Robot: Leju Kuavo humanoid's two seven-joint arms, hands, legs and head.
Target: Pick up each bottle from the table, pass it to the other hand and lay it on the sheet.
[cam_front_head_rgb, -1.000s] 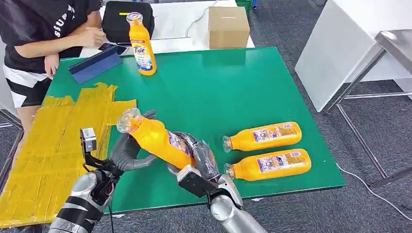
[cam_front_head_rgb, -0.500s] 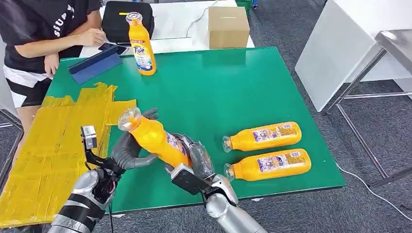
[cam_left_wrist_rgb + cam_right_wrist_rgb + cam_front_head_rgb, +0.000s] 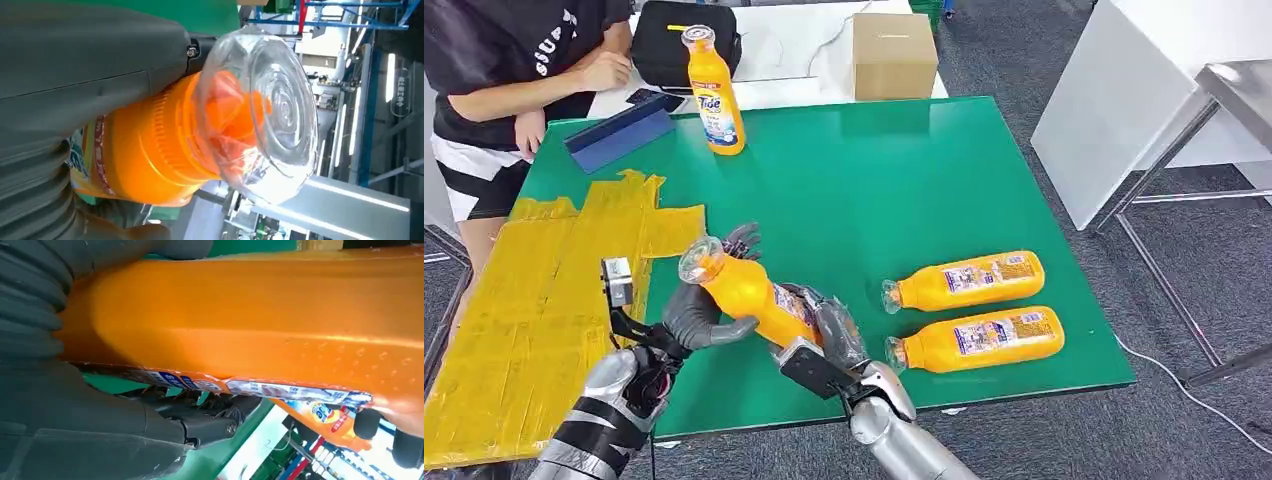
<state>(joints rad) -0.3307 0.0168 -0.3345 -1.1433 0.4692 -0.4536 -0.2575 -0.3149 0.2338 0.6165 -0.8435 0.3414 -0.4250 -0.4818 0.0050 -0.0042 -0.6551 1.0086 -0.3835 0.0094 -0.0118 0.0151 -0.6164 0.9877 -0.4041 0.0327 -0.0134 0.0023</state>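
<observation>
— holding what, and where?
— right hand (image 3: 824,330) clamped around the base of the orange detergent bottle (image 3: 749,293), raised above the green table (image 3: 904,190); left hand (image 3: 699,310) open around the neck.
— why both?
— mid-handover, probably, before laying on the yellow sheet (image 3: 534,300).

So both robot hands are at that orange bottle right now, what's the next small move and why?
Probably the left robot hand should close while the right keeps its hold: the left robot hand is still open around the bottle near its neck, and the yellow sheet lies on the left side.
</observation>
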